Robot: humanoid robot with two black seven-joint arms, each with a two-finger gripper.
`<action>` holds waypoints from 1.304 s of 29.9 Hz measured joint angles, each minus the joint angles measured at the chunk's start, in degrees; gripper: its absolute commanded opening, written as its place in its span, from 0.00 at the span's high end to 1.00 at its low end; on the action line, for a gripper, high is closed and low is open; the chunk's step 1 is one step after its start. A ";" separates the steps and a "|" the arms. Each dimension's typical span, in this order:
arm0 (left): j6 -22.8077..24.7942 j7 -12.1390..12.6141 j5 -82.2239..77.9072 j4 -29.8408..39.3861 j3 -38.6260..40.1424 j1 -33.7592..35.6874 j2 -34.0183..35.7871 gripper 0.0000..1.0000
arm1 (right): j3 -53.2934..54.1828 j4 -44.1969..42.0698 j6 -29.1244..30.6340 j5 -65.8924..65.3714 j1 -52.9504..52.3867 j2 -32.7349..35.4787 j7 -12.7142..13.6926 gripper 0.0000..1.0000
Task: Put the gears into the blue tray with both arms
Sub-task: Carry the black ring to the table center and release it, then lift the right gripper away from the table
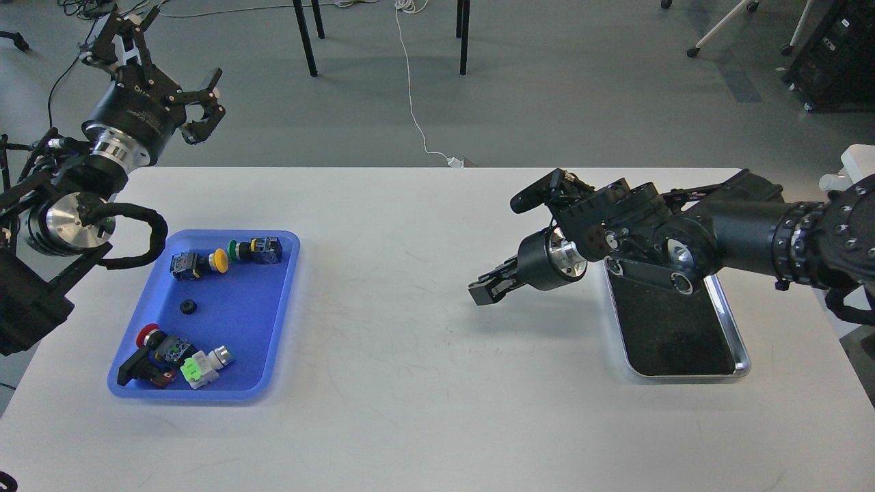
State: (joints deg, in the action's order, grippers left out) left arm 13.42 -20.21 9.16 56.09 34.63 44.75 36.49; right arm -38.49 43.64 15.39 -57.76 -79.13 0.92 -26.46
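Left fingers (179, 74) spread (empty); gear (188, 307) in blue tray (273, 328).

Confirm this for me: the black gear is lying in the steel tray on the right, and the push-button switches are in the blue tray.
Not quite. The head view shows the gear lying in the blue tray among the push-button switches. The steel tray holds no gear that can be seen, though the right arm covers its far end.

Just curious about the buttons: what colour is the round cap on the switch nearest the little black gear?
Yellow cap, beside the gear in the blue tray; head view.
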 measured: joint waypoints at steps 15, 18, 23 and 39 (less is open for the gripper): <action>0.88 0.00 -0.02 0.17 0.09 -0.11 2.22 0.02 | -2.10 -6.59 0.25 0.52 4.31 -0.92 0.01 0.77; 0.89 0.00 -0.02 0.17 0.09 -0.23 2.23 0.02 | -2.03 -6.63 0.05 0.88 4.69 -0.92 -0.04 0.67; 0.90 -0.05 -0.02 0.17 0.04 -0.35 2.13 0.02 | -1.82 -6.63 -0.18 2.64 5.03 -0.92 -0.23 0.44; 2.01 0.09 -1.59 2.97 -0.32 0.30 4.64 0.02 | 20.84 -3.40 -0.33 5.47 4.24 9.63 -0.42 0.08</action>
State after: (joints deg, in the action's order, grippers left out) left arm 15.43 -20.12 7.57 59.05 34.31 45.05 41.13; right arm -17.65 40.24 15.06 -52.29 -74.89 10.55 -26.88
